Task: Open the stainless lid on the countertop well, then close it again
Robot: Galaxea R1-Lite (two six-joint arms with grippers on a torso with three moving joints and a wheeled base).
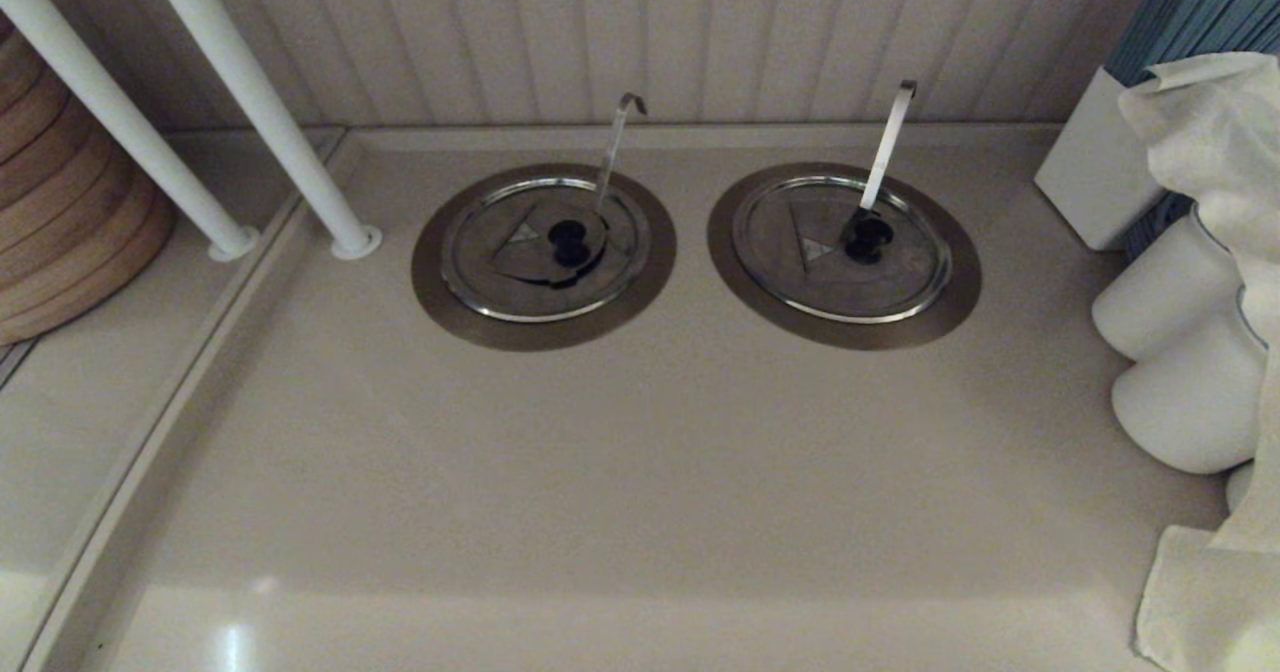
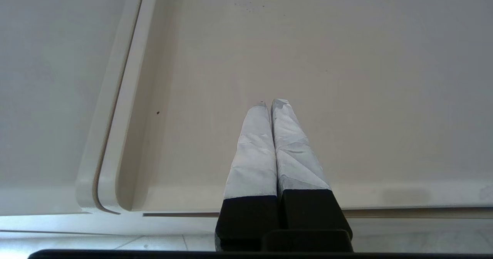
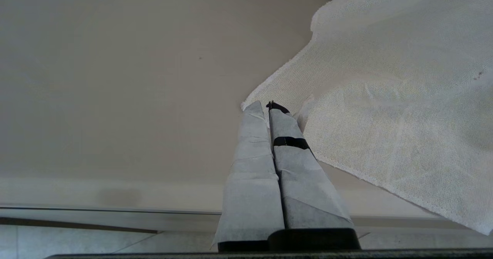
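Observation:
The stainless lid (image 1: 500, 267) lies flat on the left countertop well (image 1: 455, 307), its black centre knob (image 1: 570, 242) beside a small triangular mark. A slim hook-tipped handle (image 1: 617, 142) rises through the lid's notch. Neither gripper shows in the head view. In the left wrist view my left gripper (image 2: 270, 104) is shut and empty over bare counter near the front edge. In the right wrist view my right gripper (image 3: 265, 106) is shut and empty, its tips at the edge of a white cloth (image 3: 389, 97).
A twin lidded well (image 1: 843, 255) with a broader white handle (image 1: 888, 142) lies to the right. Two white posts (image 1: 250, 102) stand at the left. White jars (image 1: 1180, 352), a box (image 1: 1100, 167) and draped cloth (image 1: 1215, 142) crowd the right side. A raised seam (image 2: 111, 108) borders the counter's left.

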